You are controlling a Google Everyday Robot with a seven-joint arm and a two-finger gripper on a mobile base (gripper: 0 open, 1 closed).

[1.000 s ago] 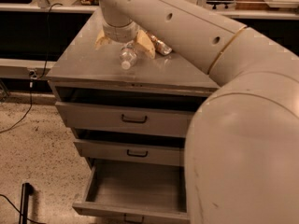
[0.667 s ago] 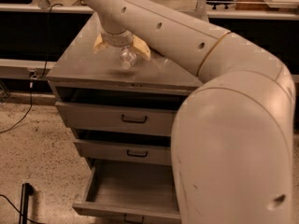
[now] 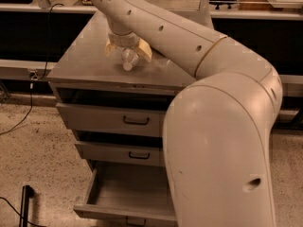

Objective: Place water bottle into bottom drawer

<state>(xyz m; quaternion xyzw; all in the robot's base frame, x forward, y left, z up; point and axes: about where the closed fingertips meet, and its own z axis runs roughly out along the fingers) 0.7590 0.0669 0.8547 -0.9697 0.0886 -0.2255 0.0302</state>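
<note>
The water bottle [image 3: 129,59] lies on the grey cabinet top [image 3: 80,63], its white cap pointing toward the front edge. My gripper [image 3: 127,51] hangs at a tilt over it, with its pale yellow fingers [image 3: 144,51] spread either side of the bottle and not closed on it. The bottom drawer [image 3: 124,213] is pulled out, and its plain grey interior shows nothing inside where it is visible. My arm hides the drawer's right part.
The two upper drawers [image 3: 136,120] with dark handles sit slightly ajar. My large white arm [image 3: 222,141] fills the right side. A dark bench runs behind the cabinet. A black cable and a dark object [image 3: 26,197] lie on the speckled floor at the left.
My arm has swung further across the view and now hides the shiny can that showed to the right of the gripper. The gripper stays over the bottle.
</note>
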